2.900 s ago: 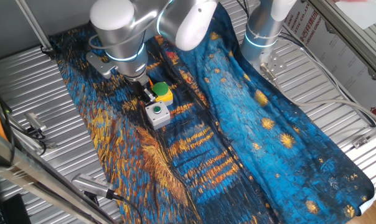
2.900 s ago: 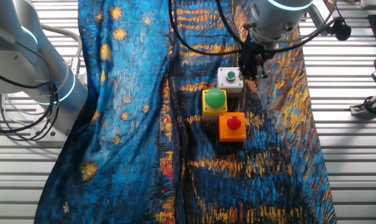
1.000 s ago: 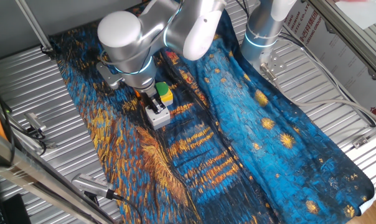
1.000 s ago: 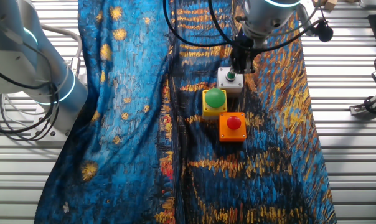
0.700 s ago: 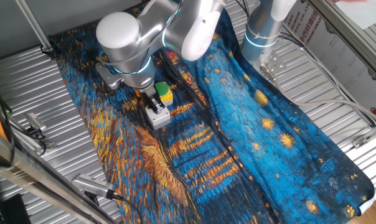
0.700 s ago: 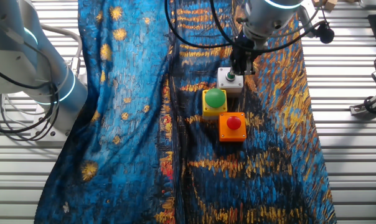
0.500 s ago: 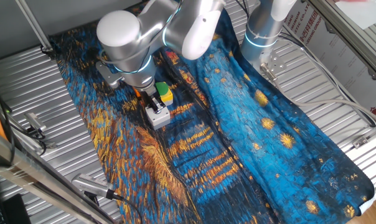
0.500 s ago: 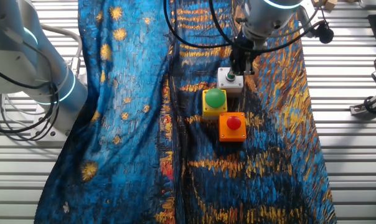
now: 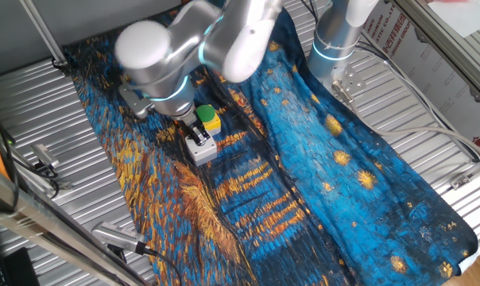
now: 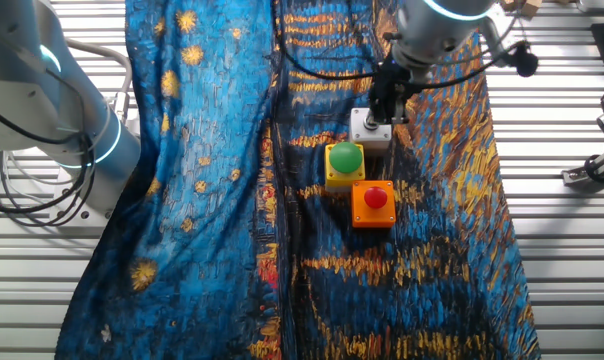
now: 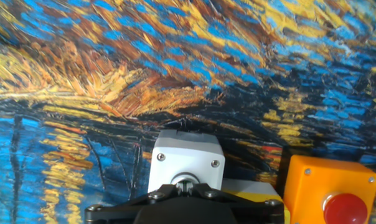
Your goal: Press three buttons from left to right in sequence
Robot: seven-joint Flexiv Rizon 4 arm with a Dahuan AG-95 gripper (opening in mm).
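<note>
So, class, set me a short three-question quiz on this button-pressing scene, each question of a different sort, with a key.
1. True or false: the claw is over the grey-white button box.
2. Multiple choice: which box lies between the other two in the row? A) orange box with red cap B) yellow box with green cap C) grey-white box
3. Fill in: the boxes sit on a painted ____ in blue and gold.

Key: 1 true; 2 B; 3 cloth
</note>
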